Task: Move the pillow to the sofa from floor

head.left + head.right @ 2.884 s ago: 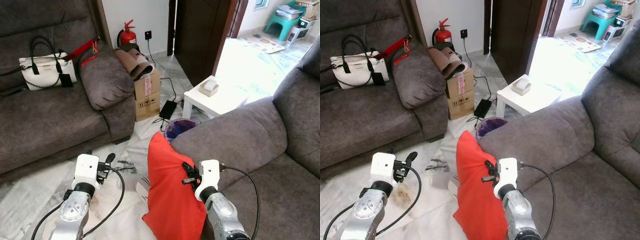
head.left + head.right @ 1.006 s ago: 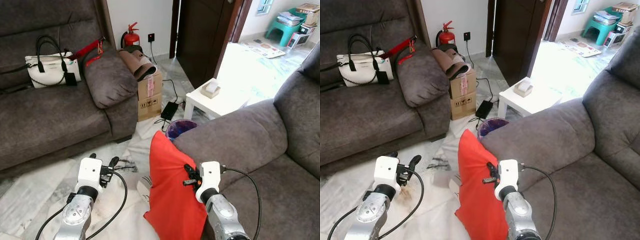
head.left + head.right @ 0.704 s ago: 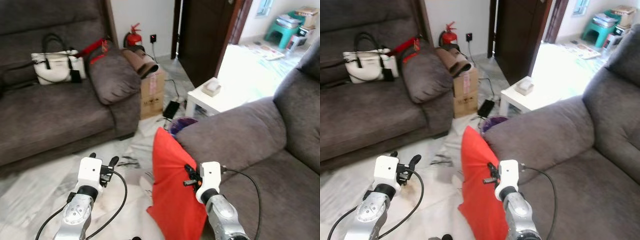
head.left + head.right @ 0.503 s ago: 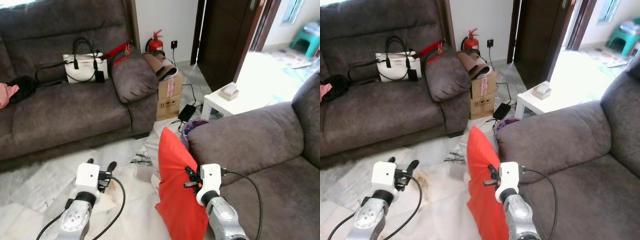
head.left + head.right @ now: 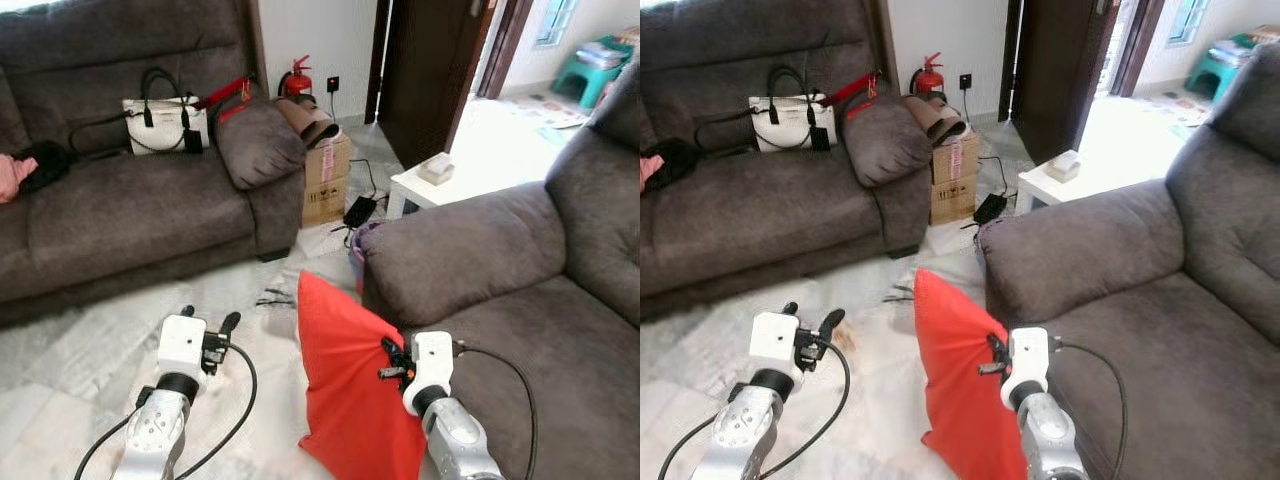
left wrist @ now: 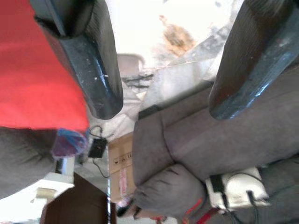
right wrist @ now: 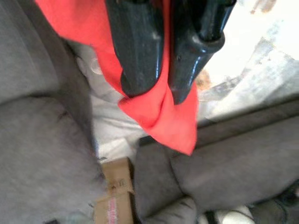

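A pale marble floor (image 5: 80, 360) lies between two grey sofas: one along the wall carrying a white handbag (image 5: 163, 121), and the near sofa (image 5: 520, 290) on the robot's right. The right tool (image 5: 392, 360) is clamped on the red pillow (image 5: 345, 385), which hangs upright just beside the near sofa's front. Compared with half a second ago, the pillow sits lower in view and farther from the sofa arm. The left tool (image 5: 208, 333) hovers over the floor with its fingers (image 6: 88, 60) apart.
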